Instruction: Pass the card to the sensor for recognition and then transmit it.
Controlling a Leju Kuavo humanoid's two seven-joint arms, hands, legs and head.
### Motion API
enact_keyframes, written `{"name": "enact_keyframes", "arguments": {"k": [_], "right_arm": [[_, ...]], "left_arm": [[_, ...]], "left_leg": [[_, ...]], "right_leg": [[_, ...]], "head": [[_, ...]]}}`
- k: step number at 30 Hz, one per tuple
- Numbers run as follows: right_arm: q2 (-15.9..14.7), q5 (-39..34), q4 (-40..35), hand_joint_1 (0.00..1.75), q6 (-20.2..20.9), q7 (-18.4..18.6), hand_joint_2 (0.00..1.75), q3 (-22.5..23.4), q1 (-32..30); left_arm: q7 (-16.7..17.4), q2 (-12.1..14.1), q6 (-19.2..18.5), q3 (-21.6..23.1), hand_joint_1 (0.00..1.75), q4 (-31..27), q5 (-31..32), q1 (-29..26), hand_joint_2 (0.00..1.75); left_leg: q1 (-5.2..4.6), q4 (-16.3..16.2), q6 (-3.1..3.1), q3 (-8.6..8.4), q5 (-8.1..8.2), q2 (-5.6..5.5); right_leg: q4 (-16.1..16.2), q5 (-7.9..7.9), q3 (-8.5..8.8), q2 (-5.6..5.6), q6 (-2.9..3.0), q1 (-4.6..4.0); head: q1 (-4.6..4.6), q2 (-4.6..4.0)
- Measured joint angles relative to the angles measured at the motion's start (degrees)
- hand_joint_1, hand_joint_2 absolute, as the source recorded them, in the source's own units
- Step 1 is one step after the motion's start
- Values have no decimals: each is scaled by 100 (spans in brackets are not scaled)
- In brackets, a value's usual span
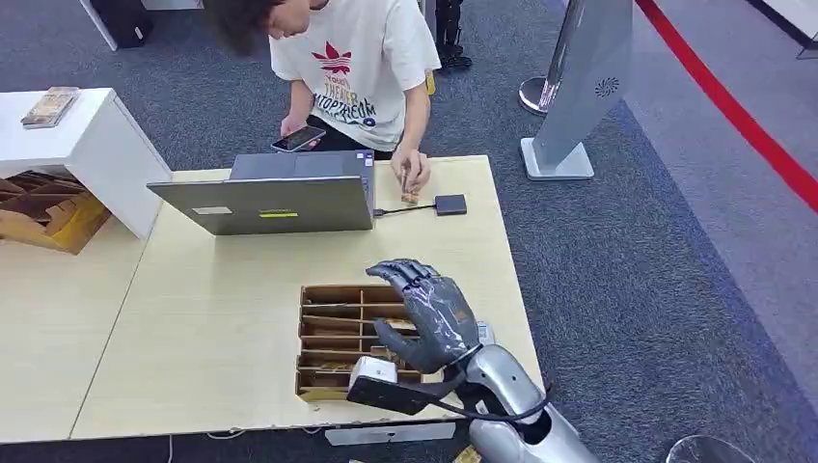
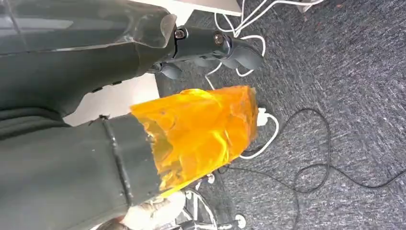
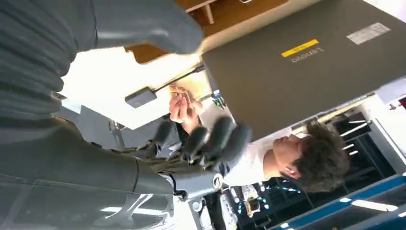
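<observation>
Over the divided tray (image 1: 333, 340) near the table's (image 1: 222, 328) front edge, your right hand (image 1: 429, 313) hovers spread, holding nothing. Cards (image 1: 338, 367) sit in slots; you risk grabbing several.

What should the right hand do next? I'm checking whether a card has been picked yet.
Probably lower the right hand into the slotted cardboard tray and close on a card. It hovers over the tray's right end with fingers spread and nothing in them. The small dark sensor lies by the laptop, where a person's hand holds something brown, so nothing is ready to present.
</observation>
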State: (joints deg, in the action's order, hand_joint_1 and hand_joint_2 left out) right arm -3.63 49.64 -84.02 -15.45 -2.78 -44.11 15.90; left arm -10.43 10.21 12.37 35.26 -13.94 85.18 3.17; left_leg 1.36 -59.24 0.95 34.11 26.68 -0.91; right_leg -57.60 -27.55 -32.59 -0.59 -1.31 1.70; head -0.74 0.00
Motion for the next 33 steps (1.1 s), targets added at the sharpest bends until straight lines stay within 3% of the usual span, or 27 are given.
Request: {"name": "enact_keyframes", "arguments": {"k": [2,4,5,8,13,15,22,33], "right_arm": [[-24,9,13,110,0,2,175,-2,0],[-44,20,13,103,0,11,175,-4,-1],[-55,24,13,113,0,13,175,-4,-3],[-92,46,22,122,11,13,175,-15,-14],[-105,76,111,120,66,13,175,-74,-21],[-105,76,155,105,74,13,175,-101,-21],[-105,81,378,93,101,15,175,-199,-20],[-105,68,682,91,162,22,175,-299,3]], "left_arm": [[-2,13,4,39,0,0,0,0,0],[-2,28,13,68,0,0,2,-3,0],[-2,31,22,76,0,0,2,-4,0],[-2,44,68,94,0,0,4,-8,0],[-26,74,83,190,0,0,7,-7,0],[-44,87,83,223,0,0,22,-7,0],[-52,122,87,372,0,0,59,-5,0],[-68,133,92,542,0,0,90,0,0]], "left_leg": [[0,0,0,0,0,0],[0,0,0,0,0,0],[0,0,0,0,0,0],[0,0,0,0,0,0],[0,0,0,0,0,0],[0,0,0,0,0,0],[0,0,0,0,0,0],[0,0,0,0,0,0]], "right_leg": [[0,0,0,0,0,0],[0,0,0,0,0,0],[0,0,0,0,0,0],[0,0,0,0,0,0],[0,0,0,0,0,0],[0,0,0,0,0,0],[0,0,0,0,0,0],[0,0,1,0,0,0]], "head": [[0,0],[2,0],[0,0],[-2,0],[0,0],[-2,0],[0,0],[0,0]]}}
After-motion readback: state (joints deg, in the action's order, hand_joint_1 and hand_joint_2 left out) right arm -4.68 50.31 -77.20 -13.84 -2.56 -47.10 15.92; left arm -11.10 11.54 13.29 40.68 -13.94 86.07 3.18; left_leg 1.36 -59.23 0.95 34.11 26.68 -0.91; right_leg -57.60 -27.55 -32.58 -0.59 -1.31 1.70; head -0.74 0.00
